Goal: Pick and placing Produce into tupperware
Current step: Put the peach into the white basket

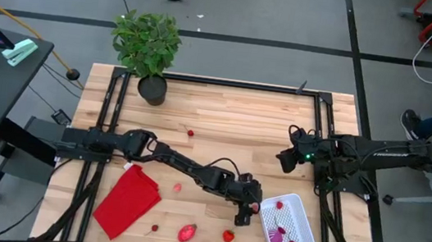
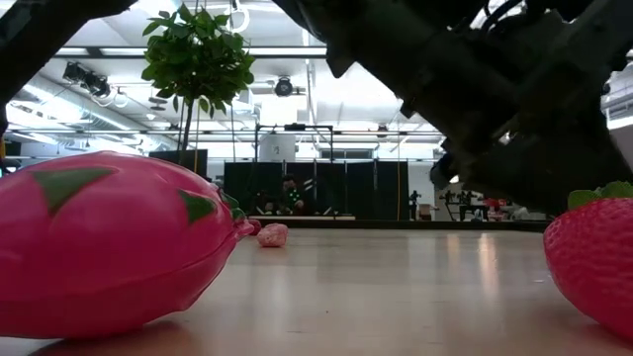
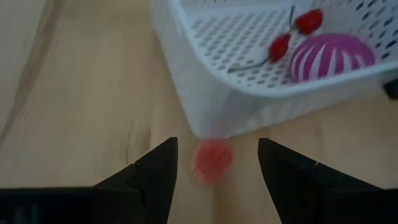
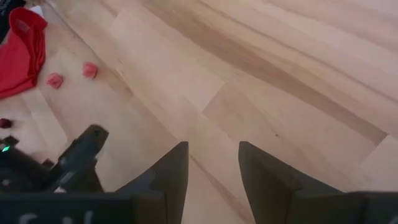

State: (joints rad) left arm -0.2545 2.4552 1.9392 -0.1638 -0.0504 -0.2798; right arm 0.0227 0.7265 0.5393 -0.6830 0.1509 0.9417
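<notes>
Left wrist view: we see left gripper (image 3: 214, 171) with jaws apart, holding nothing. Small red fruit (image 3: 212, 160) lies on table (image 3: 81, 93) between fingers, just beside corner of white tupperware (image 3: 205, 93). Inside tupperware we see cherries (image 3: 295, 34) and purple striped ball (image 3: 333, 56). High view: tupperware sits near table's front edge, right of middle. More fruit lies on wood near red cloth (image 1: 128, 201). Right gripper (image 4: 212, 171) hangs over bare wood farther back, jaws a bit apart, holding nothing.
</notes>
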